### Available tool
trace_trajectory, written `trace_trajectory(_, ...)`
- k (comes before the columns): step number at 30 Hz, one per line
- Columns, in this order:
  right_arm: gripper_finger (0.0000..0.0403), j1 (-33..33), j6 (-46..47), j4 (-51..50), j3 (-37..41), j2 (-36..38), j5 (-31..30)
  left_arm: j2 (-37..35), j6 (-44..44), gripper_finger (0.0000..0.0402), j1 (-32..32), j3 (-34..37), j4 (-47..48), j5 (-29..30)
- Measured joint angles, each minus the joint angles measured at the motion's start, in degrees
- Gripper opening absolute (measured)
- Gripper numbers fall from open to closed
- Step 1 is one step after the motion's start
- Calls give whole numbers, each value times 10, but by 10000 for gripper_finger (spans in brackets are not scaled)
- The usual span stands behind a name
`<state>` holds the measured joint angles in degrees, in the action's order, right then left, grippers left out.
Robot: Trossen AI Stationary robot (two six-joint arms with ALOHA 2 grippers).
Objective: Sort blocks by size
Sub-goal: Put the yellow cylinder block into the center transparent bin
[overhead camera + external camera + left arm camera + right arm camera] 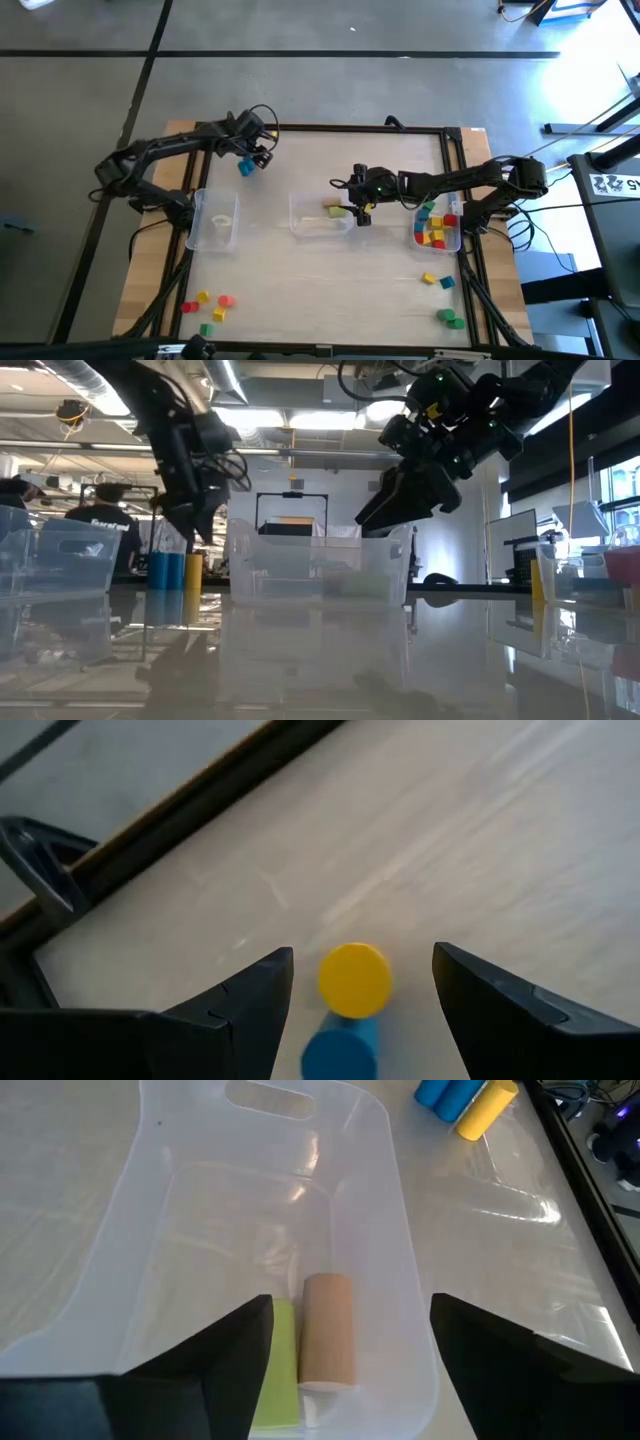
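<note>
My left gripper (257, 153) is open at the table's far left, above a yellow cylinder (355, 980) and a blue cylinder (340, 1052) that stand upright on the table; its fingers are on either side without touching them. The blue one also shows in the high view (245, 167). My right gripper (360, 207) is open and empty above the middle clear bin (312, 224). In that bin a tan cylinder (328, 1330) and a green block (278, 1370) lie on the floor side by side.
A clear bin (215, 222) stands at the left. Another bin (441, 240) at the right holds several coloured blocks. Loose blocks lie near the front left (205, 303) and the front right (449, 317). People stand in the room behind (100, 510).
</note>
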<state>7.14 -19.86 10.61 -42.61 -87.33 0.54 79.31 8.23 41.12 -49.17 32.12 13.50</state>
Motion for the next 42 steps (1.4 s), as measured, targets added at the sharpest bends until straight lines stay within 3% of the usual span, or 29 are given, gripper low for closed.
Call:
trace_trajectory(13,276,0,0,0,0,0,-16,83,-37,233,22,0,-1,-39)
trace_trajectory(23,276,0,0,-1,0,0,-16,91,-52,128,22,0,-17,-39)
trace_trajectory(27,276,0,0,-1,0,0,-25,89,-55,126,17,0,-17,-39)
trace_trajectory(35,276,0,0,-5,0,0,-26,30,-12,131,-24,-16,-8,-38)
trace_trajectory(42,276,0,0,-6,0,0,-27,-52,17,135,-124,-30,-35,-43)
